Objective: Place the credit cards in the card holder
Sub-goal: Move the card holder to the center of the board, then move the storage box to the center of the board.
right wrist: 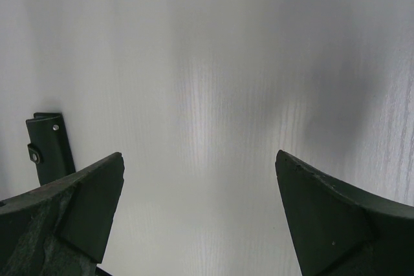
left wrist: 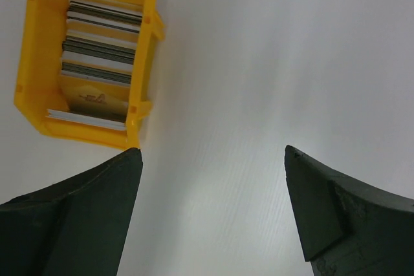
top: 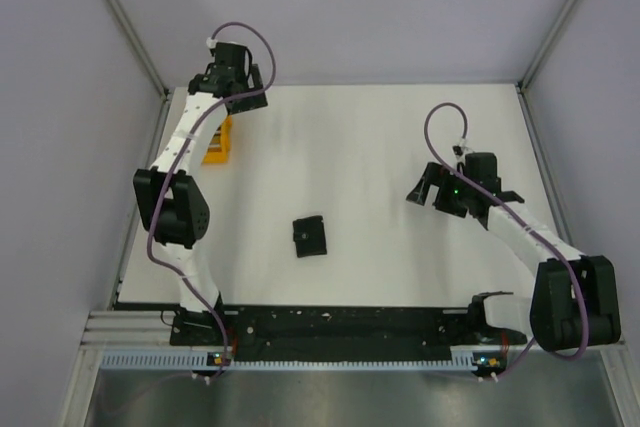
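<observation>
Card holder (top: 310,237): small, flat, black, roughly square; lies mid-table (top: 400,137), slightly askew; surface detail too small to make out.
Right gripper (right wrist: 199,155): fingers spread wide, empty, over bare table.
Credit cards (left wrist: 100,50): edge-on stripes, white, grey and dark, packed in yellow bin (left wrist: 32,63), far left; print unreadable; overhead, arm covers them.
Left gripper (left wrist: 213,150): spread wide, empty, beside bin.
</observation>
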Controlling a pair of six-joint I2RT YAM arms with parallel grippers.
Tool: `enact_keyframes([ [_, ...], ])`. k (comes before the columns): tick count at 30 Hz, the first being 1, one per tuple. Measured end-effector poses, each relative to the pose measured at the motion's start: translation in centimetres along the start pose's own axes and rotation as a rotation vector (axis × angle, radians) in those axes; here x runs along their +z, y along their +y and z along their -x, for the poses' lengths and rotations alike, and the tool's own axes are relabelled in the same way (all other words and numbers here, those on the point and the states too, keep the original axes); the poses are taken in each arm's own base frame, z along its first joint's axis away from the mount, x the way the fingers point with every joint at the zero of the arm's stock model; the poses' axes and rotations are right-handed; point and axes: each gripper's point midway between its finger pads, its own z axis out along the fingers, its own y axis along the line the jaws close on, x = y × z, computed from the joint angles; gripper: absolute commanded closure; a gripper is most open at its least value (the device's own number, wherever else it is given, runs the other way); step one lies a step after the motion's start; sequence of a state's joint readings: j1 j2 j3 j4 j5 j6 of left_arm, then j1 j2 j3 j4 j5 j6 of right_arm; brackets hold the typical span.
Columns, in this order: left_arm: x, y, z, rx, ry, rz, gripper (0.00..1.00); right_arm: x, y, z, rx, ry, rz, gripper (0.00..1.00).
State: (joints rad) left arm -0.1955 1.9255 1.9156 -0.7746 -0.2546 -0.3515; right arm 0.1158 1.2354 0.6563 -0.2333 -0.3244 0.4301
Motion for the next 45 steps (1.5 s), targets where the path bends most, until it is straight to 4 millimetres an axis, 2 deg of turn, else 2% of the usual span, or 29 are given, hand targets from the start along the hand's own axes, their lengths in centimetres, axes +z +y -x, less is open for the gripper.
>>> enact_keyframes([
  [3,1.9,1.9,0.7,-0.011,-0.015,0.035,0.02,0.0,0.0,0.0,-0.008,0.002,0.003,0.01],
  [12,5.8,4.3,1.7,0.015,-0.051,0.067,0.02,-0.2,0.3,0.0,-0.021,0.021,0.009,0.01],
  [17,7.2,5.6,1.9,0.032,-0.058,0.083,0.02,-0.2,0.3,0.0,-0.019,0.025,0.009,0.01],
  [20,7.8,6.0,2.1,0.041,-0.062,0.081,0.08,-0.2,0.3,-0.1,-0.018,0.027,0.008,0.02],
  [23,8.5,6.2,1.9,0.057,-0.060,0.076,0.08,-0.2,0.3,-0.1,-0.016,0.029,0.007,0.02],
  [31,9.9,6.5,0.9,0.060,-0.033,0.080,0.15,-0.2,0.3,-0.2,-0.009,0.031,0.006,0.01],
  [37,11.9,7.6,-0.8,0.032,0.019,0.086,0.20,-0.3,0.3,-0.2,-0.008,0.029,0.006,0.02],
  [40,12.5,8.1,-1.8,0.025,0.046,0.091,0.30,-0.3,0.3,-0.1,-0.008,0.027,0.007,0.01],
  [45,13.0,8.2,-3.1,0.021,0.079,0.089,0.41,-0.3,0.3,-0.2,-0.007,0.027,0.007,0.01],
])
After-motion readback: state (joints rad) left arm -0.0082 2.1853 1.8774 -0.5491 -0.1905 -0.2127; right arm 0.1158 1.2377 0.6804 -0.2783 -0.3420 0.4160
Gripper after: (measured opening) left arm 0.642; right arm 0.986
